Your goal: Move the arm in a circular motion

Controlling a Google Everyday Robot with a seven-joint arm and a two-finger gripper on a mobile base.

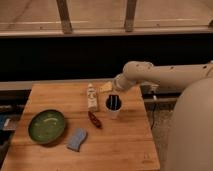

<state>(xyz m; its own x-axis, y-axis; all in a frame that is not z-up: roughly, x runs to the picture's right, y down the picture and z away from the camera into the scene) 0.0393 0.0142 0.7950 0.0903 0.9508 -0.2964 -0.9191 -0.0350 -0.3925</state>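
Presumably working somewhere within the circling step, reaching the arm (165,75) in over the wooden table's (125,145) far right edge, hanging the gripper (114,101) above the table's middle (grip state impossible to tell). Next, needing a smooth curving sweep, clearing the white cup (113,113) on the table.

A wooden table (125,145) stands before a dark wall (60,57) under windows (95,12).
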